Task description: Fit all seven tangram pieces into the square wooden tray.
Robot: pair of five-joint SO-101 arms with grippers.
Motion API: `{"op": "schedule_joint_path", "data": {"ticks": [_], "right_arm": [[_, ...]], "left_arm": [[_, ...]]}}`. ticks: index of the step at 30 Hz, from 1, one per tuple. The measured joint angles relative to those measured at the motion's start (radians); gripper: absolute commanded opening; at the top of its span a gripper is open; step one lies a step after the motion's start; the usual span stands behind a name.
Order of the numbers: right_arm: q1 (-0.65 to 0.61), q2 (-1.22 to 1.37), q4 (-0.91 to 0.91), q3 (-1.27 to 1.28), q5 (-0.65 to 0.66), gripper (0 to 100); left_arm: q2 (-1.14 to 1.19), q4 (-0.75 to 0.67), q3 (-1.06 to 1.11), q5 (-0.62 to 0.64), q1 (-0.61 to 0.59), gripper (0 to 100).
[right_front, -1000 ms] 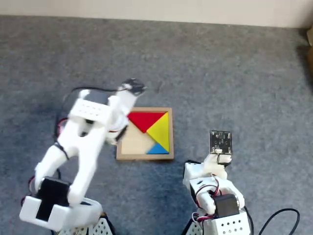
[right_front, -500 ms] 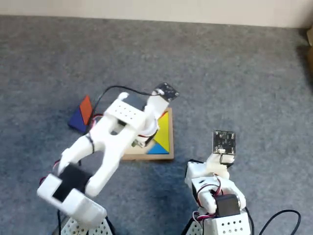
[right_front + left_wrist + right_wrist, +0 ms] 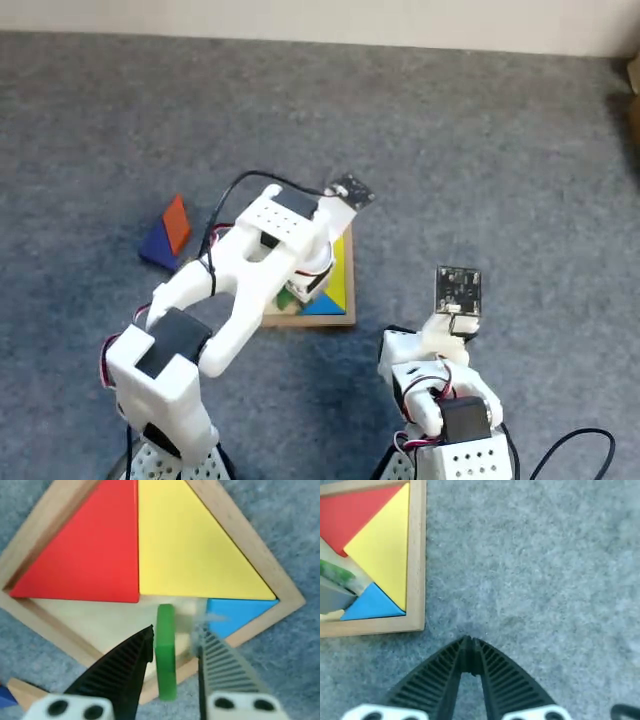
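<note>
Jaws of the right end effector [image 3: 469, 645] are pressed together on nothing, low over the grey carpeted bench [image 3: 530, 555], near one side of the square wooden tray [image 3: 417, 555] but clear of it.

Further out, the left end effector [image 3: 175, 635] is opening around a flat green tangram piece [image 3: 166, 655], which stands on edge. It is over the bare wooden floor of the tray, just beside the small light-blue triangle [image 3: 237, 612]; whether its lower edge touches the floor I cannot tell.

Beyond the green piece, the large red triangle [image 3: 85, 555] and the large yellow triangle [image 3: 190, 545] lie flat, meeting along one straight seam and snug against the rim.

Off to the side of the tray, well apart from it, an orange piece [image 3: 176, 222] and a dark blue piece [image 3: 157, 245] lie touching on the bench.

By my reading the task is under halfway: three pieces are seated, a fourth is between the opening jaws and must be laid flat into the open floor, and three wait outside. The seventh is the plain wood-coloured piece beside the dark blue one.
</note>
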Motion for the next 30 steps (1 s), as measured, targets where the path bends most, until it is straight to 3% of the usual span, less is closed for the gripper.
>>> {"op": "schedule_joint_path", "data": {"ticks": [17,30], "right_arm": [[0.011,0.000,0.000,0.000,0.000,0.9],[0.014,0.000,0.000,0.000,0.000,0.9]], "left_arm": [[0.000,0.109,-0.138,0.000,-0.158,17],[0.003,0.140,-0.130,-0.044,-0.172,17]]}}
